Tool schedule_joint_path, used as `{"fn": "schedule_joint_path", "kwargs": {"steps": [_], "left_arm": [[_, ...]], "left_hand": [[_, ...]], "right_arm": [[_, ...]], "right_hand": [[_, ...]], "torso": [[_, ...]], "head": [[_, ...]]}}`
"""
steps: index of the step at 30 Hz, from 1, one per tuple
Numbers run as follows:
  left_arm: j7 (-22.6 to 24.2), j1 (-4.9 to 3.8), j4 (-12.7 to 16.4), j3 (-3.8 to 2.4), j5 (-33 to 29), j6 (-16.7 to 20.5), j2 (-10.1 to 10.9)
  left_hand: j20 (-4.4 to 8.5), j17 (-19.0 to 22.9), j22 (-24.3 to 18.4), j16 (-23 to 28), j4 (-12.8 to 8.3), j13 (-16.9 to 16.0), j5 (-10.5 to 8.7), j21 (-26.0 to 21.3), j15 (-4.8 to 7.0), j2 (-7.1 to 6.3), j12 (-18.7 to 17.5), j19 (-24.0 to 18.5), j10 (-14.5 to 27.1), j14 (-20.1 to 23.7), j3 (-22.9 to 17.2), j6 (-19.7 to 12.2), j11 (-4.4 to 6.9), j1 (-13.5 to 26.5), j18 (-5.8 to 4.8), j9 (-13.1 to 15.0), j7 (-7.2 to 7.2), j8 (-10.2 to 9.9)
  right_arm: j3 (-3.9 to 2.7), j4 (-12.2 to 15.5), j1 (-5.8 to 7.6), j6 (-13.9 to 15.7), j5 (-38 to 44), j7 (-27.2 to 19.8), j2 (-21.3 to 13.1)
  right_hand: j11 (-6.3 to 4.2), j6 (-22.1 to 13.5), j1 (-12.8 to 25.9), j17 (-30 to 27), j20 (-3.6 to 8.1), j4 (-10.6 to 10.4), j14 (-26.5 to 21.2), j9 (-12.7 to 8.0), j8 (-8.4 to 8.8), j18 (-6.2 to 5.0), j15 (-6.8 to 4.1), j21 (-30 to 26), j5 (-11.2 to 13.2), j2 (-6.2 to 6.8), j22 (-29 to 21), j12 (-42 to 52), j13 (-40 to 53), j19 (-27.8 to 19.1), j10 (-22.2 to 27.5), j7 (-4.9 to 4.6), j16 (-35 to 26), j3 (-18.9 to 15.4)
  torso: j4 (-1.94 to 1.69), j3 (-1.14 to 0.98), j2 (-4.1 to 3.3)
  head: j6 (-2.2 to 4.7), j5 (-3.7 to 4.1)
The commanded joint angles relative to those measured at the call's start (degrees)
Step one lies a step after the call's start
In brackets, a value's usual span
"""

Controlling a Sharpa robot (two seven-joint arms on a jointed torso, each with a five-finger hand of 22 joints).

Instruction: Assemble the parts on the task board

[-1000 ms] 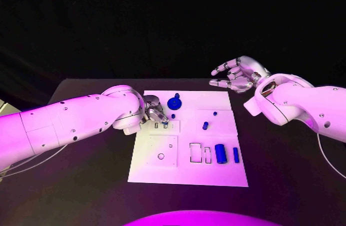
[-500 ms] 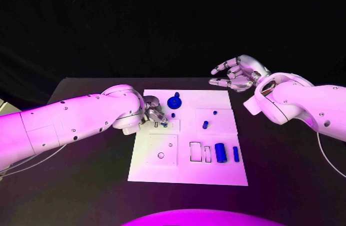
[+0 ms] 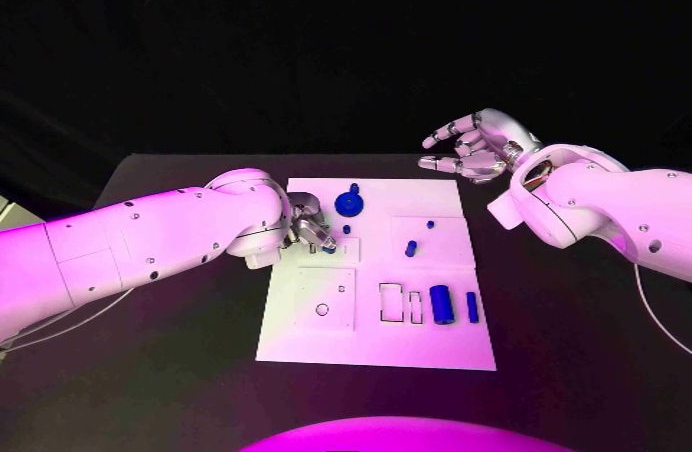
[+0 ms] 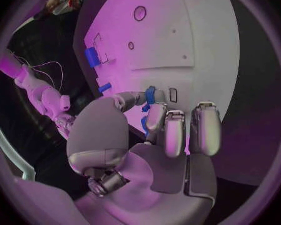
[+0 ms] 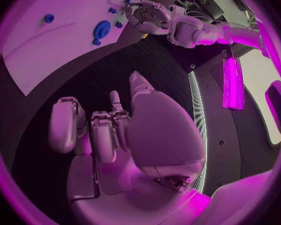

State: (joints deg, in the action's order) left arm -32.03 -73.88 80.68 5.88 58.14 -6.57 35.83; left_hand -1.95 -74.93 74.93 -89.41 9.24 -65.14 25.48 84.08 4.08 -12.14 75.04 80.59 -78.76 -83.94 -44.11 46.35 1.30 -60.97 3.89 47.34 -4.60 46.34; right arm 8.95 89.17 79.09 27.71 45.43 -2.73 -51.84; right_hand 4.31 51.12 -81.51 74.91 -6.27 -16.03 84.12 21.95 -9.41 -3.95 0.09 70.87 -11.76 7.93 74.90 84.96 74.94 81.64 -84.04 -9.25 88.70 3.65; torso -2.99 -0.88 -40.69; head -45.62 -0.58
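1. Left hand [image 3: 309, 225]: low over the task board [image 3: 378, 347] near its left edge, fingers curled together. The left wrist view shows a small blue part [image 4: 151, 95] at the fingertips, apparently pinched, though contact is not sharp.
2. Task board: white, lying mid-table [image 3: 159, 372].
3. Blue round part [image 3: 349, 205]: on the board's far section, just beside the left hand.
4. Small blue peg [image 3: 411, 249]: near board centre.
5. Blue cylinder [image 3: 441, 305] and blue bar [image 3: 472, 307]: side by side, nearer right portion.
6. Right hand [image 3: 473, 147]: raised beyond the board's far right corner, fingers curled, holding nothing.
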Motion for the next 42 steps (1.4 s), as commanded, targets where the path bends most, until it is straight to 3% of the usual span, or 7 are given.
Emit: {"fn": "schedule_joint_path", "kwargs": {"steps": [1, 18, 37, 42], "left_arm": [[-0.51, 0.28, -0.07, 0.16, 0.79, -1.44, -0.12], [-0.79, 0.31, -0.75, 0.16, -0.11, -3.3, -0.86], [-1.56, 0.27, -2.64, 0.15, -1.87, -6.04, -2.44], [-1.58, 0.27, -3.04, 0.15, -2.03, -6.2, -2.78]], "left_hand": [[-0.05, -13.78, 0.58, 0.02, -10.54, -0.05, 0.3, 0.34, 0.36, 0.79, 0.19, 0.27, -0.45, -5.67, -10.17, 1.55, 0.0, -0.03, -0.6, 0.42, 1.52, 0.16], [0.03, -13.8, 0.7, 0.01, -10.03, 0.33, 0.2, 0.38, 0.45, 0.99, 0.08, 0.36, -0.55, -5.68, -9.73, 1.8, 0.14, 0.72, -0.64, 0.79, 1.72, 0.37], [0.41, -13.98, 0.82, -0.07, -7.91, 1.04, -0.8, 0.27, 0.96, 1.95, -0.16, 0.47, -0.99, -5.74, -5.99, 2.51, 0.81, 2.83, -0.68, 1.52, 2.63, 0.42], [0.59, -13.96, 0.87, -0.06, -6.51, 1.02, -1.13, 0.21, 1.14, 2.29, -0.08, 0.54, -1.08, -5.74, -3.5, 2.87, 1.0, 3.79, -0.7, 1.6, 2.9, 0.09]], "right_arm": [[0.0, 0.06, -0.05, -0.8, 0.57, -0.57, 0.02], [0.0, 0.13, -0.05, -0.8, 0.61, -0.54, -0.04], [0.0, 0.14, -0.05, -0.73, 0.68, -0.53, -0.05], [0.0, 0.16, -0.05, -0.71, 0.68, -0.55, -0.08]], "right_hand": [[0.26, -0.48, -0.39, 10.53, 0.1, 0.04, 4.81, 0.07, -0.27, -0.28, 0.19, -0.15, -0.25, 0.18, 2.78, -0.2, 9.73, -0.03, -0.81, -0.09, -0.21, -0.06], [0.26, -0.48, -0.39, 10.53, 0.1, 0.04, 4.81, 0.07, -0.27, -0.28, 0.19, -0.15, -0.25, 0.18, 2.78, -0.2, 9.73, -0.03, -0.81, -0.09, -0.21, -0.06], [0.26, -0.48, -0.39, 10.53, 0.1, 0.04, 4.81, 0.07, -0.27, -0.28, 0.19, -0.15, -0.25, 0.18, 2.78, -0.2, 9.73, -0.03, -0.81, -0.09, -0.21, -0.06], [0.26, -0.48, -0.39, 10.53, 0.1, 0.04, 4.81, 0.07, -0.27, -0.28, 0.19, -0.15, -0.25, 0.18, 2.78, -0.2, 9.73, -0.03, -0.81, -0.09, -0.21, -0.06]], "torso": [[0.0, -0.05, -0.01], [0.01, -0.06, 0.0], [0.0, -0.07, 0.0], [0.03, -0.06, -0.01]], "head": [[-0.05, 0.04], [-0.21, 0.17], [-0.49, 0.26], [-0.46, 0.35]]}}
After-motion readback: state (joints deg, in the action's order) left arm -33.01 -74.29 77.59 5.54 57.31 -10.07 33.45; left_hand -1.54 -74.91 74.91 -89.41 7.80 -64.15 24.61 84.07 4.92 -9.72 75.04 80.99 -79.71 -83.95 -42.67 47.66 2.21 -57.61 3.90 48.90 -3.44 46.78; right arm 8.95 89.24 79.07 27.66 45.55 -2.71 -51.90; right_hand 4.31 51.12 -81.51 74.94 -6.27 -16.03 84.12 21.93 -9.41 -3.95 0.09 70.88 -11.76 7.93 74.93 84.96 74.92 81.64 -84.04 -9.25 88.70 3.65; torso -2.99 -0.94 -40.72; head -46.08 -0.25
